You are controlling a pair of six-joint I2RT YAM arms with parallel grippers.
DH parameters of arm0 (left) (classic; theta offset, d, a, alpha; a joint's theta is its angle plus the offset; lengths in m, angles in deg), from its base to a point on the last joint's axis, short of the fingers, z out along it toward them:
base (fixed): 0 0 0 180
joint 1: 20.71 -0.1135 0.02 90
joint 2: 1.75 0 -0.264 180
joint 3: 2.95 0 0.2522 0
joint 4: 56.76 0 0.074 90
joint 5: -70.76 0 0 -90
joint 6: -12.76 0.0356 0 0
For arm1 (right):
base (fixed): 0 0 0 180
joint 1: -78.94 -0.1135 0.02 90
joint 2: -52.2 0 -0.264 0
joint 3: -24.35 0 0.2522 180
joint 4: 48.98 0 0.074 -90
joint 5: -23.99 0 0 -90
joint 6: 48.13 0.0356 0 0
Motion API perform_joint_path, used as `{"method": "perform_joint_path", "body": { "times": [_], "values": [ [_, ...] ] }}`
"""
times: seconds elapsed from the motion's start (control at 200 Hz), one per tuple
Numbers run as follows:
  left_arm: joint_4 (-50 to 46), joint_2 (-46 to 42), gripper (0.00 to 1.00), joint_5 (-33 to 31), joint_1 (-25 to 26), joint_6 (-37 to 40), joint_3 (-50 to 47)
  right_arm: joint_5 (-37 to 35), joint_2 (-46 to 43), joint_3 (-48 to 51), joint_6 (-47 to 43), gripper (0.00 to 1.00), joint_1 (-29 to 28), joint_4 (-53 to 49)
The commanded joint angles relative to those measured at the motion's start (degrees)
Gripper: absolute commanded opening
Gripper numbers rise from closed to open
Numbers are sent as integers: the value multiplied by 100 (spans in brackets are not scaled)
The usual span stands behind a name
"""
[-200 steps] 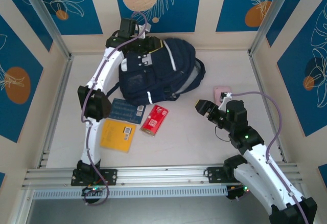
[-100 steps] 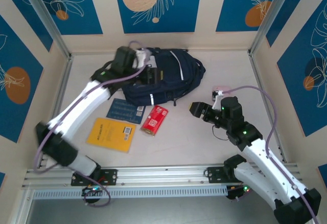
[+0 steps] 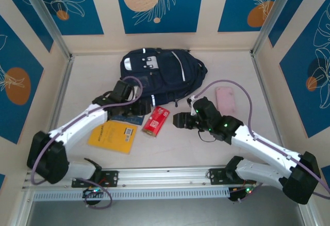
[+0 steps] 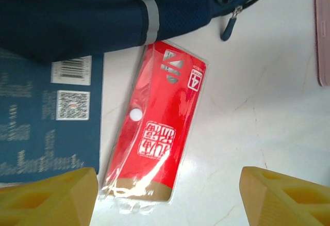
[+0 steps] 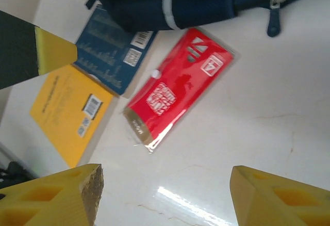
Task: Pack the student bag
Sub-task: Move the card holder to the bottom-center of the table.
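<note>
The student bag [image 3: 165, 74], dark navy with reflective stripes, lies at the back of the table; its lower edge [image 4: 103, 14] also fills the top of the left wrist view. A red packet [image 3: 156, 120] lies flat just in front of it. My left gripper [image 3: 135, 106] hovers over the blue book, open, with the red packet [image 4: 160, 128] lying between its yellow fingers [image 4: 56, 195], untouched. My right gripper [image 3: 179, 121] is open just right of the red packet [image 5: 178, 81], with bare table between its fingers [image 5: 62, 195].
A blue book [image 3: 128, 116] and a yellow book [image 3: 113, 135] lie left of the packet. A pink flat case [image 3: 226, 99] rests at the right. Walls close in the back and both sides.
My left arm left the top of the bag and came down to its front edge, opening wider. The bag settled flat. My right arm reached left toward the red packet.
</note>
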Motion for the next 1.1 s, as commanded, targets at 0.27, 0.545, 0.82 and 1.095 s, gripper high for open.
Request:
{"method": "perform_joint_path", "body": {
  "times": [0.27,0.545,0.82,1.095],
  "values": [
    [1326,1475,72,334,410,-20,88,-379,-236,751,775,67,25,118],
    [1265,2361,72,375,948,-54,373,-110,-712,972,862,67,451,105],
    [1597,2357,72,1248,1622,-412,-54,146,-604,1153,895,67,639,186],
    [1829,1397,71,1637,2013,-853,-411,567,-511,1252,985,67,913,270]
  ]
}}
